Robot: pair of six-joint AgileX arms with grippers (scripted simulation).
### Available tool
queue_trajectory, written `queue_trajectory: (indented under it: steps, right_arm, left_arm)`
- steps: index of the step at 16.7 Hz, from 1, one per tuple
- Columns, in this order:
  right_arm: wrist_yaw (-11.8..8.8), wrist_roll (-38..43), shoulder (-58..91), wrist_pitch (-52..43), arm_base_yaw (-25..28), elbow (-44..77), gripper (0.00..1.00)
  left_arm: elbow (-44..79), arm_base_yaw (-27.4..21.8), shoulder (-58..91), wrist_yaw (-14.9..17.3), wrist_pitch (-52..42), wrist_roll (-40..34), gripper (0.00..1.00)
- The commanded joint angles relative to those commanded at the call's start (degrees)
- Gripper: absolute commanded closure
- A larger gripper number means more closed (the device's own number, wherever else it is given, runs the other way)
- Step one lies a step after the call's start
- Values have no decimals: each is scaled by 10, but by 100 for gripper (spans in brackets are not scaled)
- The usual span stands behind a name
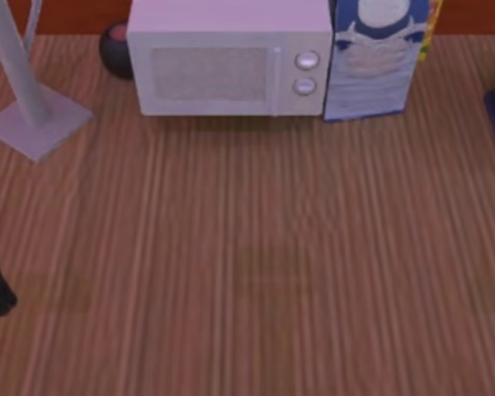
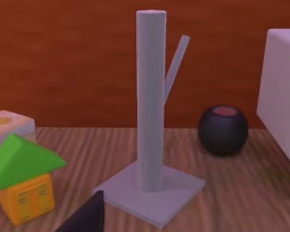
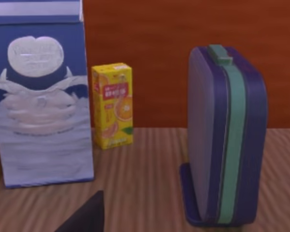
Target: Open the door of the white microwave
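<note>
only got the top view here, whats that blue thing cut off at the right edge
Observer: An upright blue case with a green stripe, standing apart from the carton.
Operator: anything behind the carton
Observer: A yellow juice box, upright near the back wall.
Operator: and off the left edge
Observer: Near the stand, an orange block with a green wedge on top.

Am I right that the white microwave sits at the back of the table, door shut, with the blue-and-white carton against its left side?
Not quite: the blue-and-white carton stands against the right side of the white microwave, next to the knobs. The top view shows this. The door is indeed shut.
</note>
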Motion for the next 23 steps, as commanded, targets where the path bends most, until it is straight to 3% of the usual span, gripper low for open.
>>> queue_trajectory:
  steps: [4, 7, 23]
  right_arm:
    - [0, 0, 0, 0, 0, 0, 0]
    - [0, 0, 0, 0, 0, 0, 0]
    - [0, 0, 0, 0, 0, 0, 0]
  left_arm:
    - [17, -10, 18, -9, -1, -5, 0]
    - [82, -48, 90, -43, -3, -24, 0]
    - [707, -398, 963, -355, -19, -209, 0]
